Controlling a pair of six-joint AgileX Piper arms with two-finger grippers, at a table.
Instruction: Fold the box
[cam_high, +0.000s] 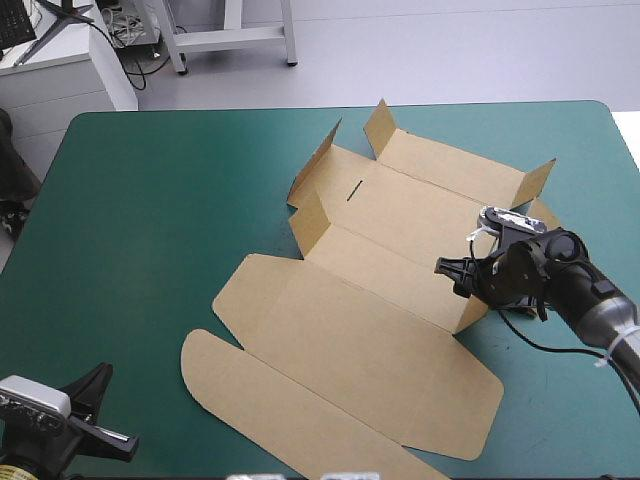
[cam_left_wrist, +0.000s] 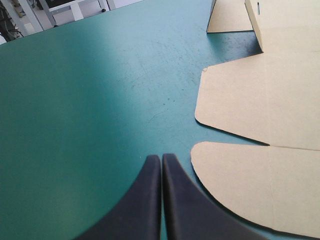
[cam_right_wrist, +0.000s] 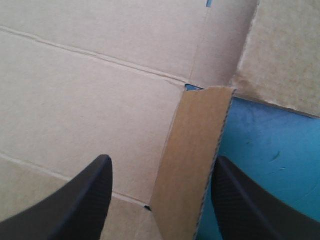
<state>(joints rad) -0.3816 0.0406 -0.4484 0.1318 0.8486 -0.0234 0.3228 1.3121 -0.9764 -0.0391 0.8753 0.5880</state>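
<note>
Teal-green cover is seen across the worktop (cam_high: 150, 200), and the brown box (cam_high: 380, 340) is spread over the middle and lower right of the frame, its far flaps (cam_high: 380, 125) partly raised. The right tool (cam_high: 457, 278) is held released astride an upstanding side flap (cam_right_wrist: 195, 150) at the box's right edge. The left tool (cam_left_wrist: 161, 160) is clenched and empty at lower left, beside the sheet. Wall-raising is judged in hand; next, that flap should be gripped and turned inward.
</note>
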